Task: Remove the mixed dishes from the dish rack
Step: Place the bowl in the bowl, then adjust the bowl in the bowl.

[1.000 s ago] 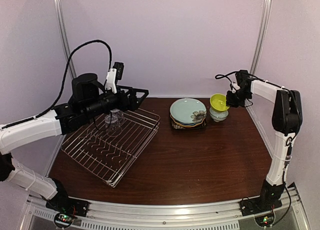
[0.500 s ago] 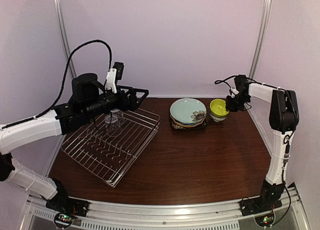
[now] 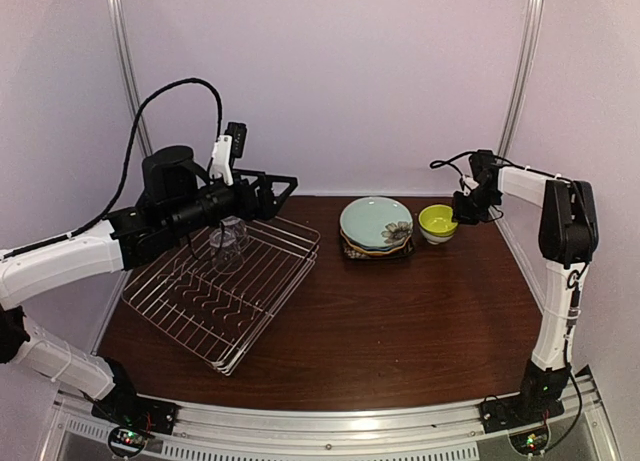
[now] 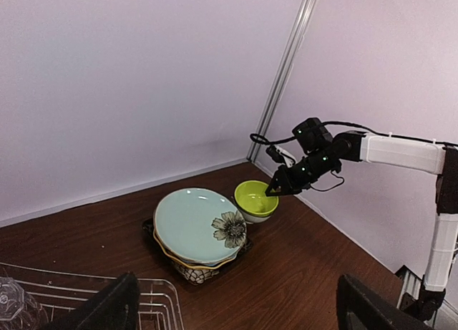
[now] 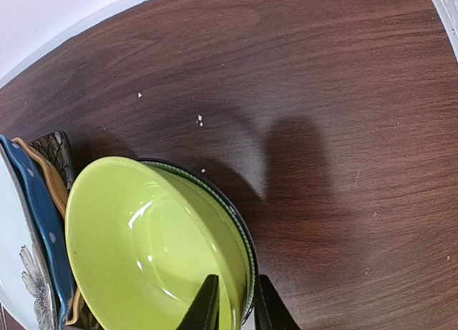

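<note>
The lime-green bowl (image 5: 143, 244) sits nested in the small pale bowl (image 5: 245, 233), right of the plate stack (image 3: 375, 224) topped by the pale teal flower-marked plate (image 4: 197, 226). My right gripper (image 5: 235, 301) straddles both bowl rims, one finger inside and one outside, jaws slightly parted. The silver dish rack (image 3: 270, 301) lies at the left with a clear glass (image 3: 228, 243) upside down in it. My left gripper (image 3: 265, 191) hovers wide open above the rack's far end with nothing between its fingers (image 4: 114, 308).
The plates and bowls stand close together at the back right, near the rear wall. A metal frame post (image 3: 520, 71) rises behind the right arm. Bare brown tabletop (image 3: 400, 321) stretches in front of the dishes.
My right gripper lowered the lime-green bowl into the small pale bowl, and its jaws have parted a little. The left arm has barely moved.
</note>
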`<action>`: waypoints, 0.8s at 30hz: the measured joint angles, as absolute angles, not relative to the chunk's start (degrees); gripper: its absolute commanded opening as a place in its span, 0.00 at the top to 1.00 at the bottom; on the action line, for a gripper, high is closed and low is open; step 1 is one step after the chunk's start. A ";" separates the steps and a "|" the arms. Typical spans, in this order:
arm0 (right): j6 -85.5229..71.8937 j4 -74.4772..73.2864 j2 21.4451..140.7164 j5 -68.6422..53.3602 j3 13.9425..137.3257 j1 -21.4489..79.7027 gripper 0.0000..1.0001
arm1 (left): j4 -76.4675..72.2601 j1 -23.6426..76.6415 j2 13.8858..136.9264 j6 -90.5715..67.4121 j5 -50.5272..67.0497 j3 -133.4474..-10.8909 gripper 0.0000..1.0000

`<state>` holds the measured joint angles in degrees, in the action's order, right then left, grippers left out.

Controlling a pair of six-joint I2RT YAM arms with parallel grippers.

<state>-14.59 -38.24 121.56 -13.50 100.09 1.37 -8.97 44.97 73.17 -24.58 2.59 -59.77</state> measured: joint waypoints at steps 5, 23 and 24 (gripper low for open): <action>-14.57 -38.15 121.56 -13.45 100.09 1.26 0.73 | -8.97 44.95 73.17 -24.58 2.59 -59.77 0.03; -14.92 -37.85 121.54 -13.93 99.92 -0.08 1.00 | -9.45 44.95 73.17 -24.58 2.61 -59.66 0.03; -14.98 -37.80 121.54 -14.24 99.83 -0.38 1.00 | -9.45 44.95 73.17 -24.58 2.61 -59.66 0.03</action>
<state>-14.98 -37.80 121.54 -14.24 99.83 -0.38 -9.45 44.95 73.17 -24.58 2.61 -59.66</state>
